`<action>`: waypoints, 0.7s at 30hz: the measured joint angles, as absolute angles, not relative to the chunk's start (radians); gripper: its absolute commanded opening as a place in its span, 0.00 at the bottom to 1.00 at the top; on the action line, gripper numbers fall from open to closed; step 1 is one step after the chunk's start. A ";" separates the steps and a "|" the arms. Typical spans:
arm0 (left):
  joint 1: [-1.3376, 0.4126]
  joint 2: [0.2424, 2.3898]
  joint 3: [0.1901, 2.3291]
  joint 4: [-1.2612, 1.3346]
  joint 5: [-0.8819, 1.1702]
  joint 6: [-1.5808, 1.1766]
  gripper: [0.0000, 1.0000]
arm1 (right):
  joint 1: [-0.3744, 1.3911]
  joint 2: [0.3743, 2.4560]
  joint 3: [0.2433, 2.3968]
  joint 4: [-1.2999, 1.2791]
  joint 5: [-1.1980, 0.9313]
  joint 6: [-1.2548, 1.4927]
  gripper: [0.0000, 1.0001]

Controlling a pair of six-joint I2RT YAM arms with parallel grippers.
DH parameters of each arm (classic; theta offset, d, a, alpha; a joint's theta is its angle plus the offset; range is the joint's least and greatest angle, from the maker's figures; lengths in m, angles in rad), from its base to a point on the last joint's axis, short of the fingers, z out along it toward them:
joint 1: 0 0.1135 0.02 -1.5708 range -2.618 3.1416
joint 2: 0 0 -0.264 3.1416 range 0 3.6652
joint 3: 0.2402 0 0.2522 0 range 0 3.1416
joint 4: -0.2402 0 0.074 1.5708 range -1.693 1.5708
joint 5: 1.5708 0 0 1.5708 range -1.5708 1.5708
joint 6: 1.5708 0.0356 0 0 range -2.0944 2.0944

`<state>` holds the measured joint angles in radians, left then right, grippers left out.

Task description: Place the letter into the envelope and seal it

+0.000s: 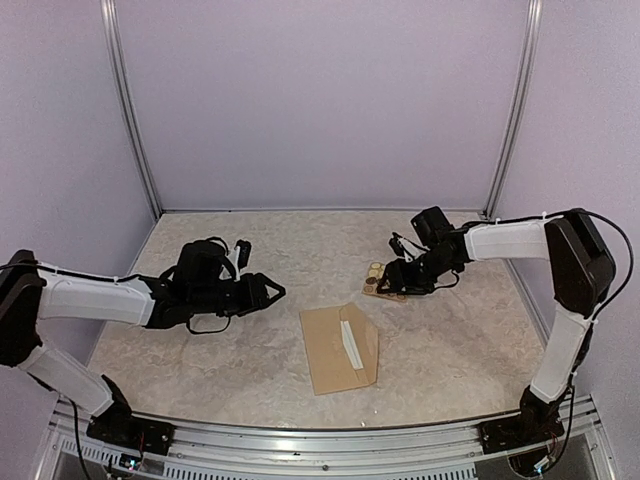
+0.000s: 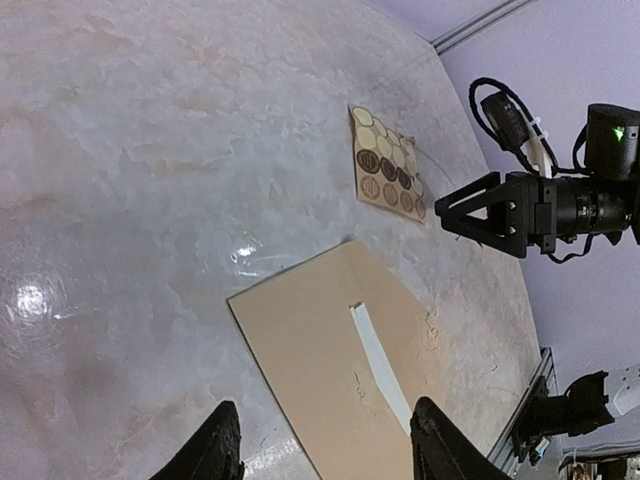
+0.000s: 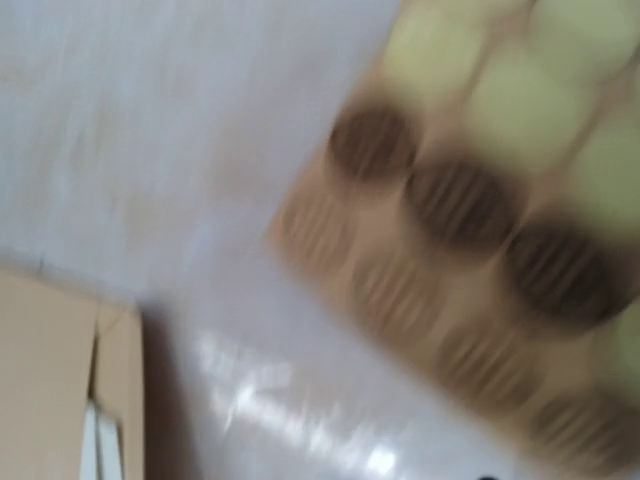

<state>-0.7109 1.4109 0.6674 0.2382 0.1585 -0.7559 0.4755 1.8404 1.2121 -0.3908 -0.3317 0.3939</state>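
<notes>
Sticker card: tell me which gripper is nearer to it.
Right. The right gripper hangs close by the sticker card; the left gripper is far off, on the other side of the envelope.

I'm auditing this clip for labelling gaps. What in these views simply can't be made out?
- Letter: no view shows it plainly; a white strip on the envelope might be it.
- Sticker card: right wrist view, blurred, prints unreadable.
- Envelope's near end: left wrist view, cut off by the bottom edge.
- Right end effector: how far open unclear; absent from its own camera, side-on elsewhere.
</notes>
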 measured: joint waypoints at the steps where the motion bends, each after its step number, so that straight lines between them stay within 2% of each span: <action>1: -0.725 1.437 0.675 0.240 0.163 -0.758 0.49 | 0.478 1.836 1.169 -0.367 -0.372 0.402 0.66; 8: -0.811 1.643 0.772 0.298 0.216 -0.759 0.41 | 0.537 1.791 0.990 -0.282 -0.543 0.474 0.65; 16: -0.853 1.802 0.828 0.365 0.262 -0.761 0.27 | 0.623 1.780 0.978 -0.189 -0.615 0.540 0.67; 21: -0.868 1.868 0.828 0.387 0.280 -0.765 0.20 | 0.666 1.785 0.986 -0.184 -0.617 0.559 0.63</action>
<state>-0.8680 1.8683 0.8276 0.3870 0.2802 -0.7654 0.6662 1.7847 0.9863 -0.1841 -0.6167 0.5594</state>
